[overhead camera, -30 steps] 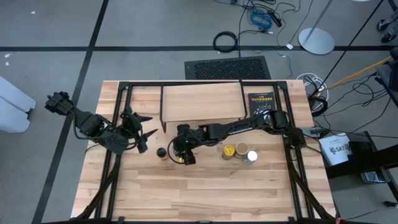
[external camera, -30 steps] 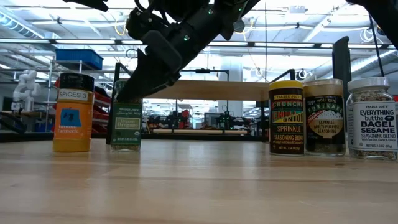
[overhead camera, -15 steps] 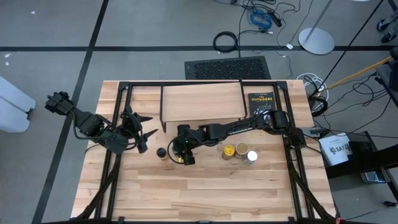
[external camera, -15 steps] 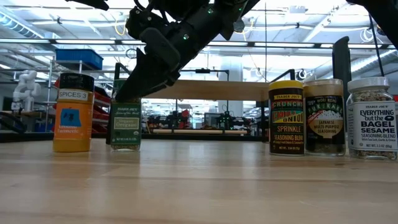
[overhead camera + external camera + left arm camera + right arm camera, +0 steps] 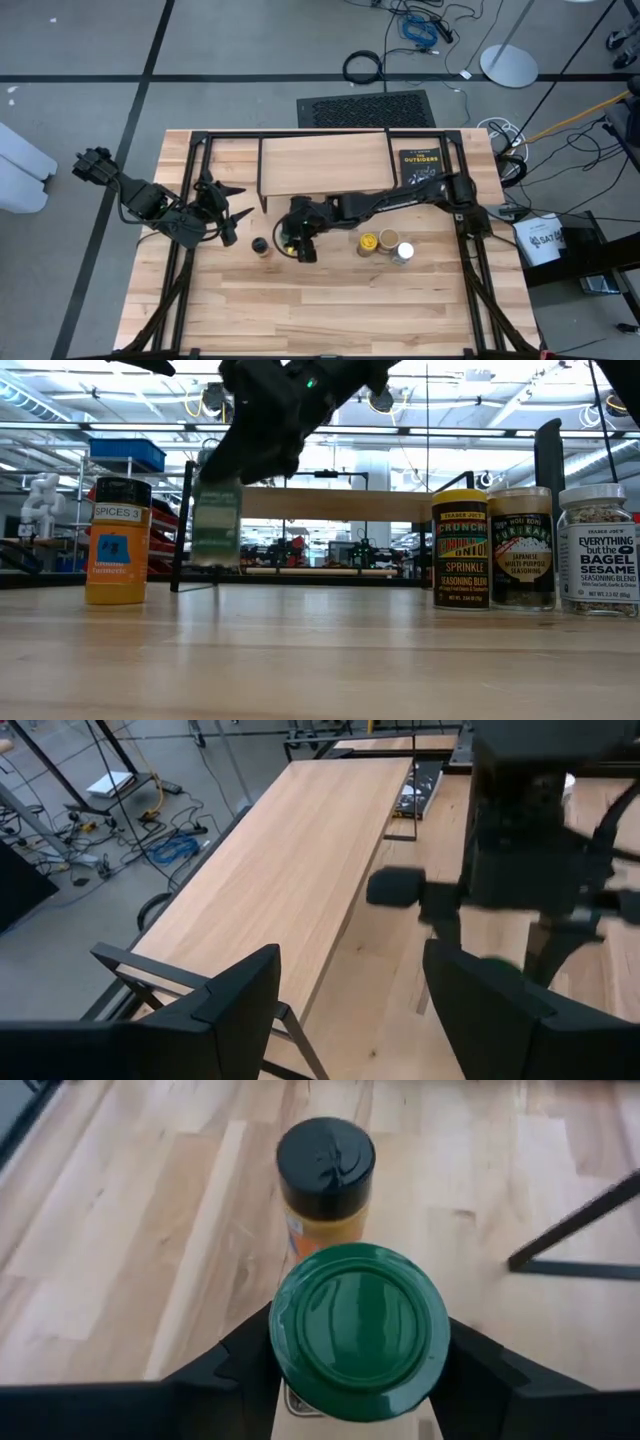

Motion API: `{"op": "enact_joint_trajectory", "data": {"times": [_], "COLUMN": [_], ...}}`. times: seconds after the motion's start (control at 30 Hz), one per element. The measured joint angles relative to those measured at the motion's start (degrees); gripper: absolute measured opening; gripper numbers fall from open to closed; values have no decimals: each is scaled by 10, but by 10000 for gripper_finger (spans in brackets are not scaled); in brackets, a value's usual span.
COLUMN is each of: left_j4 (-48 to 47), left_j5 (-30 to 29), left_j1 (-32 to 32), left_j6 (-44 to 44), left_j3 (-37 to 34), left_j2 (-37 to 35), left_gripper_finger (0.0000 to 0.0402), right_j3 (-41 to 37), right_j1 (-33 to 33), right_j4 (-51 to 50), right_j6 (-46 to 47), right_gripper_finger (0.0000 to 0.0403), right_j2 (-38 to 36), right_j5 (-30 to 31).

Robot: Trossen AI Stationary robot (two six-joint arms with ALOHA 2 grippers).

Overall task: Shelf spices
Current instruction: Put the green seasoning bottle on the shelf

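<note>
Your right end effector (image 5: 358,1370) is clamped on the green-lidded jar (image 5: 358,1330), one finger on each side just under the lid; in the low view the jar (image 5: 217,523) hangs clear of the counter (image 5: 320,660), roughly upright. It looks like a small rigid jar, likely glass or hard plastic, light, with a paper label: smooth round walls, so expect it to want to rotate or slip if the hold is off-centre. Holding high near the lid keeps the fingers off the counter, but the body can swing below, so move slow and keep it vertical. The shelf (image 5: 322,166) sits toward the back of the counter, just behind the right end effector (image 5: 300,240), and it's narrow, so the jar needs to land flat with its whole base on the board. The dark-lidded orange jar (image 5: 324,1180) stands right beside the held one; mind it on the way out, it's tall and probably tips easily. The other three, the yellow-lidded jar (image 5: 460,548), the Japanese seasoning jar (image 5: 521,547) and the bagel sesame jar (image 5: 598,548), stand in a tight row on the counter, nearly touching, so taking any from the side looks cramped; a top-down grip below the lid looks like the better bet. Left end effector (image 5: 222,212) is parked spread open by the shelf's left end, holding nothing.
</note>
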Motion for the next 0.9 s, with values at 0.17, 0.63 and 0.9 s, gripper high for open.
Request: {"op": "enact_joint_trajectory", "data": {"times": [0.17,0.63,0.9], "left_j4": [0,24,33], "left_j5": [0,5,8], "left_j1": [0,0,0], "left_j6": [-2,11,11], "left_j3": [0,0,0], "left_j2": [0,0,0], "left_gripper_finger": [255,255,255], "right_j3": [0,0,0], "right_j1": [2,-50,-100], "right_j4": [-45,-198,-292], "right_j6": [-6,-46,-73], "right_gripper_finger": [188,189,191], "right_j2": [-54,-221,-310], "right_j5": [-1,5,4]}}
